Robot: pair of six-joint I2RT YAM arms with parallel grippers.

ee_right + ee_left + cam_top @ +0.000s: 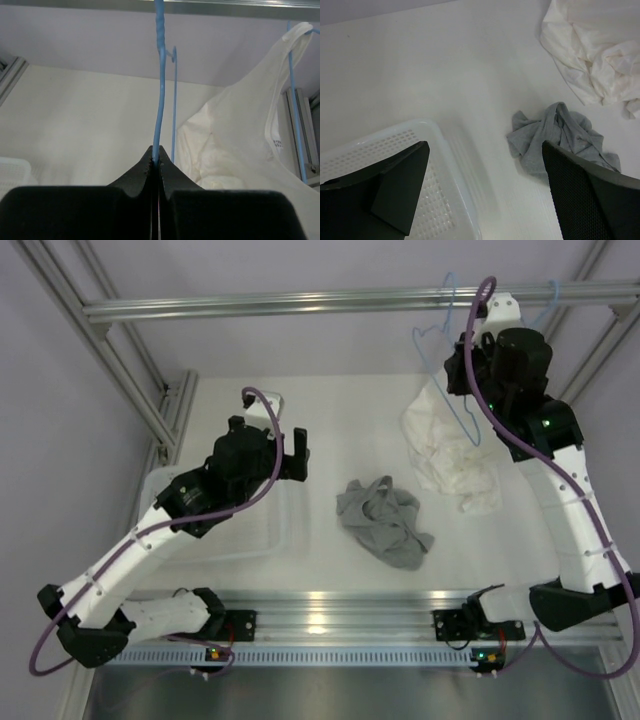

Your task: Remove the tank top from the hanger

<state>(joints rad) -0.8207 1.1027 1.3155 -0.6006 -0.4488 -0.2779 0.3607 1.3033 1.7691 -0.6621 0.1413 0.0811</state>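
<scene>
Right gripper [155, 156], raised high, pinches the hanger [161, 100]; left gripper [484, 150] hangs agape, lower

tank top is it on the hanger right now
Partly, a strap of the tank top is hooked over the hanger, while the right gripper pinches the hanger.

left fingers [585, 200]: were black, matt, finely dimpled
tank top [560, 132]: looked like soft white cloth, matt, hooked over the hanger
basket [427, 123]: white perforated plastic, slight sheen, under the left fingers
hanger [159, 110]: was smooth, light blue, pinched between the matt black right fingers [130, 195]
</scene>
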